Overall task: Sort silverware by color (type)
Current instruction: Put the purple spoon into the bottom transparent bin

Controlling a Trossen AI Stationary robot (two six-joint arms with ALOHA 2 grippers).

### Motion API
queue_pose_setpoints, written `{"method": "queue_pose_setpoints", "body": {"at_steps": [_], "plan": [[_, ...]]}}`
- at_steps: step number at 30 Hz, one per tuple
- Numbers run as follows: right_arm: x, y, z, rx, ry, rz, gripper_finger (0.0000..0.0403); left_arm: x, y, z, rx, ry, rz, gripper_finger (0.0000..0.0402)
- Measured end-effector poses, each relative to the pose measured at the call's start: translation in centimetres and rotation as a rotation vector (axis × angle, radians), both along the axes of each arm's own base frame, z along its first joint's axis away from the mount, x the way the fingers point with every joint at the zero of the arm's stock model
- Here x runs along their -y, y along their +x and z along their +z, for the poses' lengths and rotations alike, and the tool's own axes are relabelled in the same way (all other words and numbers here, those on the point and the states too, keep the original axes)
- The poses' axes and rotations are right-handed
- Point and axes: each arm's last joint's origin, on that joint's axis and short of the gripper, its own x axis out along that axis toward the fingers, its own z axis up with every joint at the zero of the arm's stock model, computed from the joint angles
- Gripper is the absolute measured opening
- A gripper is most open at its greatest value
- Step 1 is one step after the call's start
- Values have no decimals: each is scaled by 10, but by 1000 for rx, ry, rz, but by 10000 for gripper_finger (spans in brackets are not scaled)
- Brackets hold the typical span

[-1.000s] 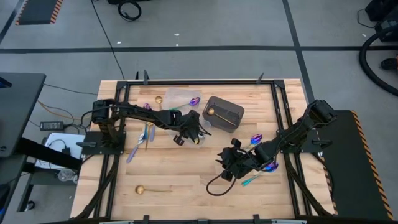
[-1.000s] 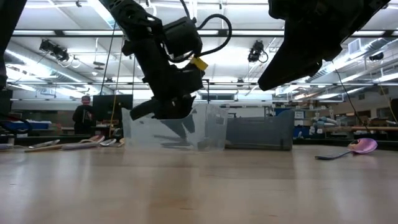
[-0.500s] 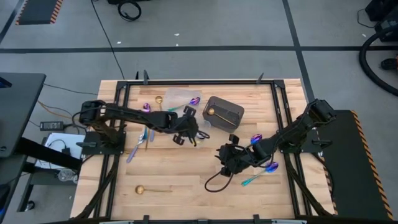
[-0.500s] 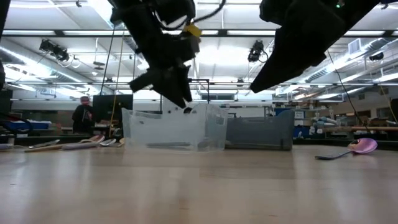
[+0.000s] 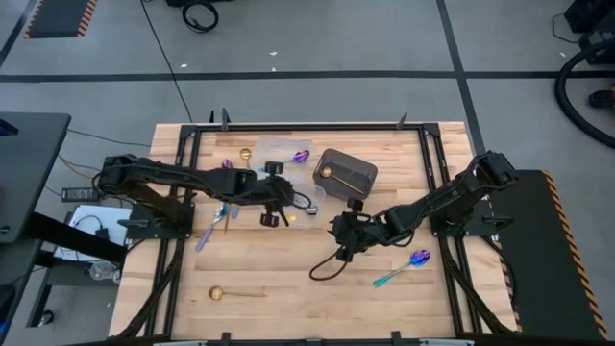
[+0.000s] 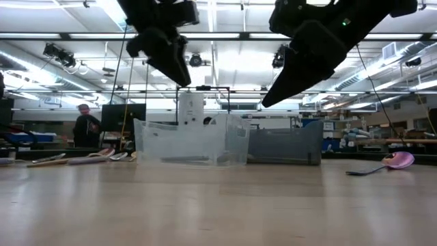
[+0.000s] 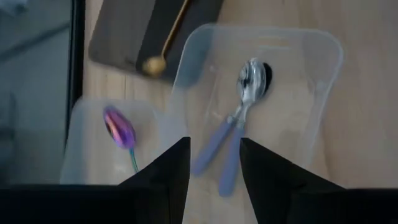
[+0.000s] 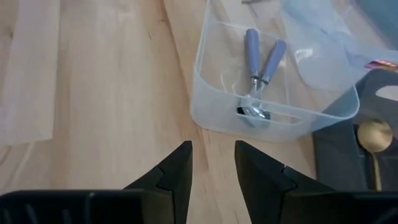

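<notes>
Workshop (strip-lit) behind wood table, left hand and right hand both parted, empty

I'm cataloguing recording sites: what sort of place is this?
Probably a robotics lab or workshop hall: a wooden table fenced by a black frame, grey concrete floor with cables, and, in the low view, rows of ceiling lights over equipment benches.

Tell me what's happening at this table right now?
Spoons are being sorted by type. Both grippers are open and empty. The left gripper hovers by the clear tub holding two lavender-handled spoons. The right gripper hangs mid-table. Gold, iridescent and lavender-handled spoons lie loose on the table.
</notes>
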Motion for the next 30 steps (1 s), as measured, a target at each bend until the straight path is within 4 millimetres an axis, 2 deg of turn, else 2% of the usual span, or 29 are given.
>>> {"method": "queue_pose_setpoints", "body": {"at_steps": [5,8,17,27,30], "plan": [[11,3,-2,-41,67,36,130,-8,-12,2,-9,-122,147,146],[17,5,-3,-72,133,66,130,-11,-18,-3,-60,-175,233,146],[29,6,-5,-113,184,99,130,-16,-33,-9,-173,-219,391,146],[33,7,-5,-121,183,102,130,0,-45,-12,-270,-231,448,146],[33,7,-5,-122,178,107,130,6,-47,-19,-265,-238,447,146]]}}
